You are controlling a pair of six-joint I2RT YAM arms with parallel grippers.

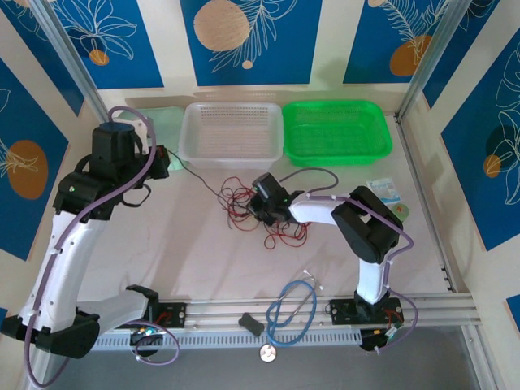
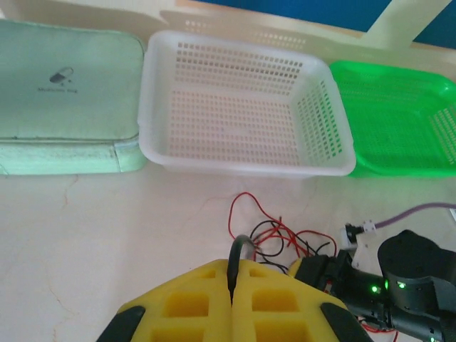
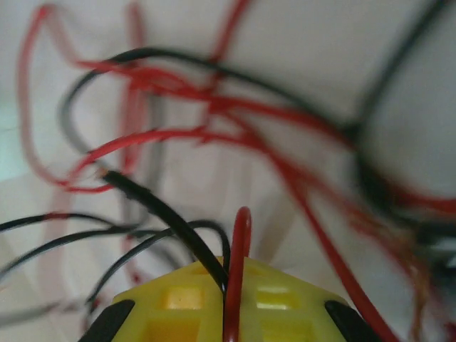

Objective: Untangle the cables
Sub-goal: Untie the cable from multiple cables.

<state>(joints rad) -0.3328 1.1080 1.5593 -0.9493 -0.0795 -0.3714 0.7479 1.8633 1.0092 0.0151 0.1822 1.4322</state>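
The cables (image 1: 244, 203) lie in a red and black tangle at the table's middle. One thin black cable (image 1: 199, 180) runs from the tangle left and back to my left gripper (image 1: 168, 162). In the left wrist view that gripper (image 2: 231, 276) is shut on this black cable (image 2: 237, 253), with the tangle (image 2: 285, 235) just beyond it. My right gripper (image 1: 260, 203) sits low in the tangle. Close up, the right gripper (image 3: 235, 274) is shut on a red cable (image 3: 239, 242), and a black cable (image 3: 171, 217) also runs into the jaws.
A white perforated basket (image 1: 231, 154) and a green tray (image 1: 337, 150) stand at the back, a pale green pouch (image 2: 64, 92) left of them. A blue looped tube (image 1: 292, 313) lies near the front rail. A small packet (image 1: 382, 191) lies at the right.
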